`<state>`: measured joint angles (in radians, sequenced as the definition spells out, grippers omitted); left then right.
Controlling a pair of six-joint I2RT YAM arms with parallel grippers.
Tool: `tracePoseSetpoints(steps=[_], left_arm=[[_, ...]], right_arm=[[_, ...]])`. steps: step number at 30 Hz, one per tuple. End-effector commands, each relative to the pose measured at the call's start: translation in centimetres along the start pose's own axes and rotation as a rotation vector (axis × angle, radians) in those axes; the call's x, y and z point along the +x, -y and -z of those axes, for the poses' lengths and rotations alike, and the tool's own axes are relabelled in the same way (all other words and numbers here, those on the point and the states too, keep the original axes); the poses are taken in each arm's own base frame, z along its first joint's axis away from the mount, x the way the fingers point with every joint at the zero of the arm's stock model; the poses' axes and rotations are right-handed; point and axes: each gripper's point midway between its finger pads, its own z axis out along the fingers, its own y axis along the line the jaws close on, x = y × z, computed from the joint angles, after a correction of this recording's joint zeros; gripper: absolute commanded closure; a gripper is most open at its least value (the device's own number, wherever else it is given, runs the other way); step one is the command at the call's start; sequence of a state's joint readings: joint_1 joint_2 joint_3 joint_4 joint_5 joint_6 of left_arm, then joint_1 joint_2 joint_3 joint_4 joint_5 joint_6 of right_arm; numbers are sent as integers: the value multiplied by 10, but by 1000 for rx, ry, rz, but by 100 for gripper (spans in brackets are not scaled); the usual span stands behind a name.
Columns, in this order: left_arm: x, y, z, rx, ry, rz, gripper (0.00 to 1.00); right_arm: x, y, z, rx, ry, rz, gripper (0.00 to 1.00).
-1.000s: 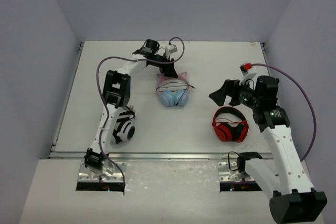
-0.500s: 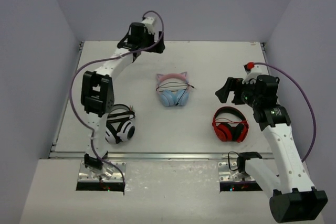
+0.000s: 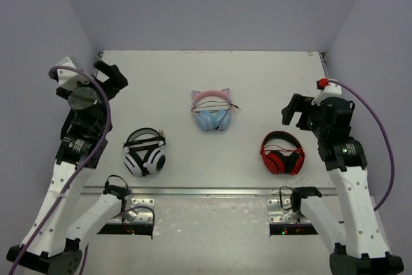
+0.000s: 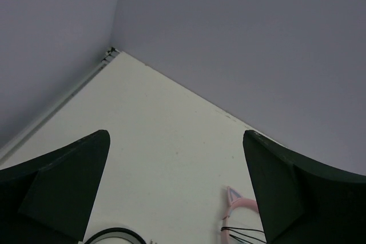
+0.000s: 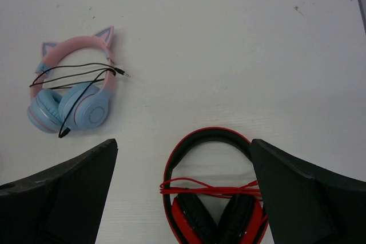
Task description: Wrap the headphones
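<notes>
In the middle of the top view, a little above the centre, I see the headphones (image 3: 212, 111) lying flat on the white table (image 3: 270, 75). The pink band with the cat ears points to the upper edge of the frame and the light blue earcups are below it. In the right wrist view they are at the left side (image 5: 74, 92), and the thin black cable (image 5: 73, 75) crosses the band several times, with its plug sticking out to the right.

At the left edge of the top view the left gripper (image 3: 111, 75) is raised and well apart from the headphones. Its fingers are spread wide in the left wrist view (image 4: 174, 141), with nothing between them; part of the pink band with one ear and the top of the striped headphones show at the bottom of that frame.

At the right side the right gripper (image 3: 293, 111) is also spread wide and holds nothing (image 5: 183, 144).

The red-and-black headphones (image 3: 282, 154) lie in the lower right of the table, under the right gripper. The black-and-white striped headphones (image 3: 145, 154) lie in the lower left.
</notes>
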<state>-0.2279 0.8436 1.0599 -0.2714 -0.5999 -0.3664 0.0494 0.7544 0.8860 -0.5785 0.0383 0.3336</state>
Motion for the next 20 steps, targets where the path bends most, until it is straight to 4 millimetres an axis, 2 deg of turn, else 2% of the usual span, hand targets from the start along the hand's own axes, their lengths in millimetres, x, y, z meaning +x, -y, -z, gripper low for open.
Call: tracePoseSetpoints(steps=[1,2,3,4,7,11,14,20], left_arm=[[17,-40,21,-88,-58,-183,0],[18,-51,26,-112,-53,-229,0],[5,-72,41,-192,15,-213,0],[22,-70,45,-161,23,-212,0],[15,-85,57,-174,91,-157,0],[6,-86,60,-186,100,-128,0],[13,-83,61,-138,95,-127,0],[23,-69,62,-32,78,-144,0]], right_arm=[[-3,-6,8,-37,40,1,1],[1,-7,12,-50,53,6,1],[1,-7,13,-54,65,9,1],[2,-7,14,-55,82,10,1],[4,-11,15,-85,85,29,1],[10,-6,9,-63,77,38,1],[13,1,7,-29,64,49,1],[15,-3,5,-52,57,59,1]])
